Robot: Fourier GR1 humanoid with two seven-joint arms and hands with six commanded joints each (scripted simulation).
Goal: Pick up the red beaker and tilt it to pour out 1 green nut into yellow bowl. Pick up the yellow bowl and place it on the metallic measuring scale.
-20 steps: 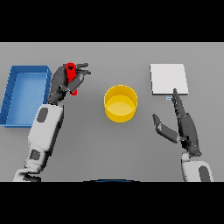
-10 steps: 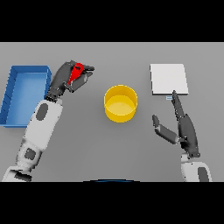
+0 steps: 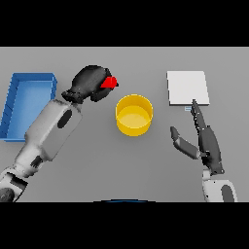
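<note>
Grey desk (image 3: 97,180) carries a blue tray (image 3: 12,104) far left, yellow bowl (image 3: 133,114) centre, metallic scale (image 3: 187,87) right.

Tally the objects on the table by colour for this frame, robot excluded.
Red: 1, the red beaker, held in the left hand
Yellow: 1, the yellow bowl
Blue: 1, the blue tray
White-grey: 1, the measuring scale
Total: 4

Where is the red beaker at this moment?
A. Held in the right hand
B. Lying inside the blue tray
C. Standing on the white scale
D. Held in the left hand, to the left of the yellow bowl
D: the left hand is curled round the red beaker, beside the yellow bowl.
</note>
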